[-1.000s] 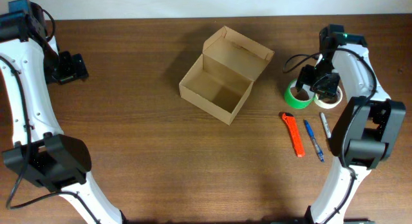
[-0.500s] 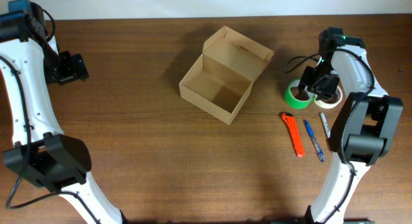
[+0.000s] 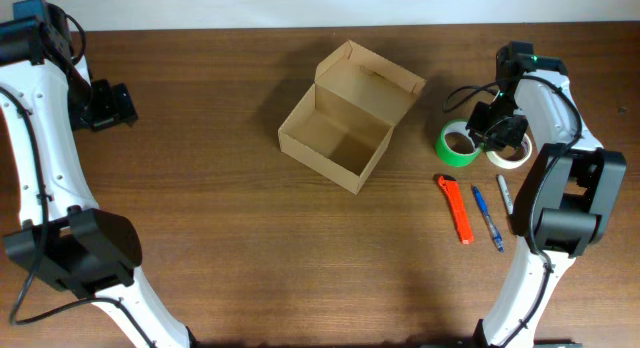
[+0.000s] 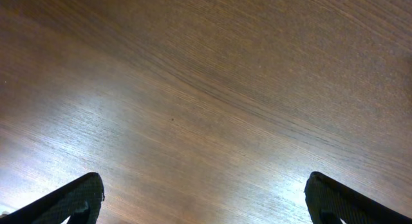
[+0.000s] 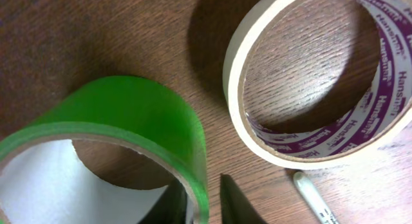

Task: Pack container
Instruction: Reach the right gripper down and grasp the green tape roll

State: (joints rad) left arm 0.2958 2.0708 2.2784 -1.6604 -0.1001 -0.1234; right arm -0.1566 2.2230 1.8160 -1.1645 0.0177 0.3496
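container point(image 3: 338, 138) sits well left of right pincer point(image 3: 483, 138), seemingly astride green tape's wall.

container point(image 3: 335, 138): lid up | right tool point(image 3: 479, 135): at green tape point(image 3: 448, 151)

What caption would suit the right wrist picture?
Right gripper astride the wall of a green tape roll, a cream tape roll lying beside it on the table.

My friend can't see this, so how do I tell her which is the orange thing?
Start at the open tan cardboard box mid-table. Right of it sits a green roll of tape; in front of that lie three slim sticks. The orange plastic cutter is the leftmost, brighter and thicker than the blue pen and pale pen.
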